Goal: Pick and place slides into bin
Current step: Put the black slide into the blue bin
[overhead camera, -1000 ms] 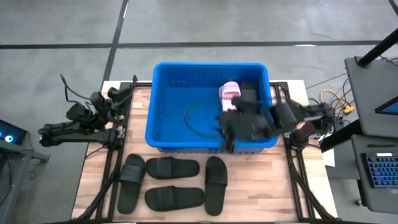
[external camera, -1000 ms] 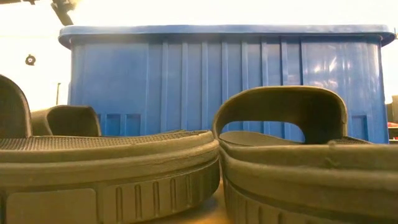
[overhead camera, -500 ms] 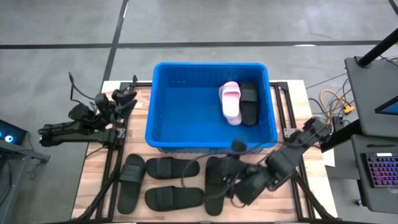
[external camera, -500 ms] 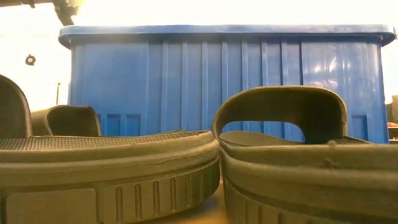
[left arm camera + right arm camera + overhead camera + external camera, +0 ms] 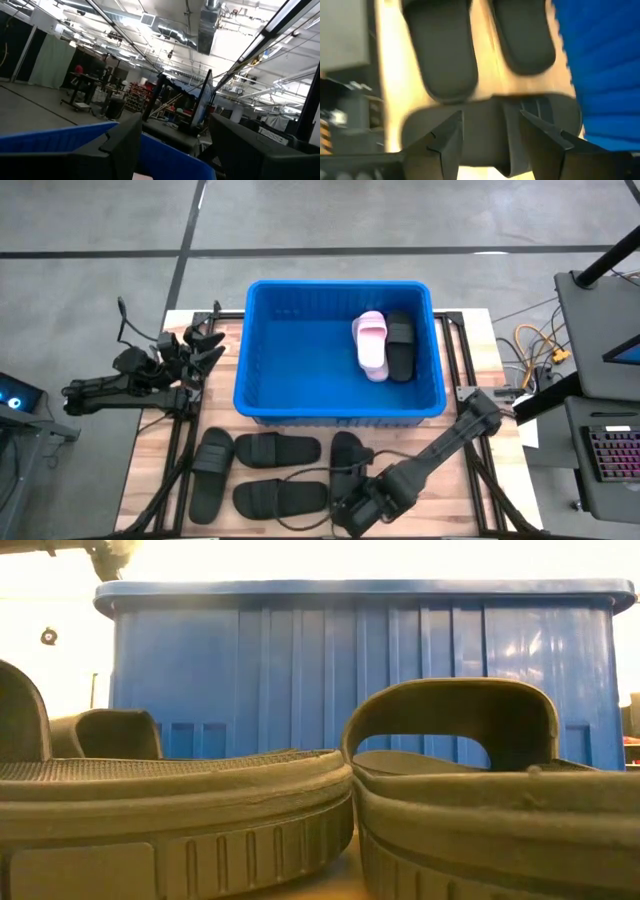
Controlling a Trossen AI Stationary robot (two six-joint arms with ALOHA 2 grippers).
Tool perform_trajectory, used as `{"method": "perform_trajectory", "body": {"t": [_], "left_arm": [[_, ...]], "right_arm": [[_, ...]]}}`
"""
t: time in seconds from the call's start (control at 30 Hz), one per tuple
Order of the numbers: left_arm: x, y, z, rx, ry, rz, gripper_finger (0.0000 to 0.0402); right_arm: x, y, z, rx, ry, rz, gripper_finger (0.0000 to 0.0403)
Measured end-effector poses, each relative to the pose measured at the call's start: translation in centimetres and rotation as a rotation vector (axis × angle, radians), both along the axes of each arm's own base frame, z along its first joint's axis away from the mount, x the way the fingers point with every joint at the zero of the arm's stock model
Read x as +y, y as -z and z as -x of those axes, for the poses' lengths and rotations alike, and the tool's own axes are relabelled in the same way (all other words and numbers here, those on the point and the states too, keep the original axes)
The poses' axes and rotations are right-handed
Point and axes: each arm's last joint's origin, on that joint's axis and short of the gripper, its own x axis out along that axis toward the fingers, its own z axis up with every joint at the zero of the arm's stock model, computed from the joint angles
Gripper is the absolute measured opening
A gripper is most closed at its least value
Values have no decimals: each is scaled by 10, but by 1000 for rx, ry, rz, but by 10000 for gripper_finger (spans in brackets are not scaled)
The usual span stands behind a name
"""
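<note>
The right gripper (image 5: 352,510) hung low over the near edge of the table, above the heel end of the rightmost black slide (image 5: 346,455), its fingers (image 5: 447,142) standing apart with nothing between them; in its wrist view the slide's strap lay straight ahead of the gap. The left gripper (image 5: 205,345) waited beside the bin's left wall, fingers spread and empty, pointed up at the room. The bin (image 5: 257,395), by far the biggest thing there, sat mid-table with a pink slide (image 5: 370,345) and a black one (image 5: 400,345) touching side by side by its right wall. On the table (image 5: 450,500) in front of it lay four black slides: the one under the gripper, two lying crosswise (image 5: 277,449) (image 5: 280,498), one behind the other, and one (image 5: 210,475) at the far left. From table level, two soles (image 5: 180,815) filled the foreground with the blue wall behind. I judged the step in hand to be the pick of that rightmost slide. To do it well, I thought, the fingers ought to come down square across the strap or pinch the sole's edge, keeping clear of the crosswise slide lying close beside it; rubber flexes, so a bite near the middle would stop it drooping on the lift. Then it should be carried high over the rim and dropped on the bin's bare left side.
</note>
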Motion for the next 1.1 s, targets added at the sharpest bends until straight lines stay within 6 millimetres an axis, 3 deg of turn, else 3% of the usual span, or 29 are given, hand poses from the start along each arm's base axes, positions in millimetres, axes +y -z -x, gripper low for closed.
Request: {"method": "perform_trajectory", "body": {"t": [0.27,0.6,0.7,0.83,1.1], "left_arm": [[0,0,1,-2,11,-3,217],[0,0,1,-2,12,-3,217],[0,0,1,-2,12,-3,217],[0,0,1,-2,12,-3,217],[0,0,1,-2,12,-3,217]], "right_arm": [[0,62,0,262,8,245,177],[1,111,-7,348,-31,435,147],[1,112,-7,347,-28,446,113],[-1,101,-6,327,7,422,36],[-7,30,4,221,-17,323,13]]}}
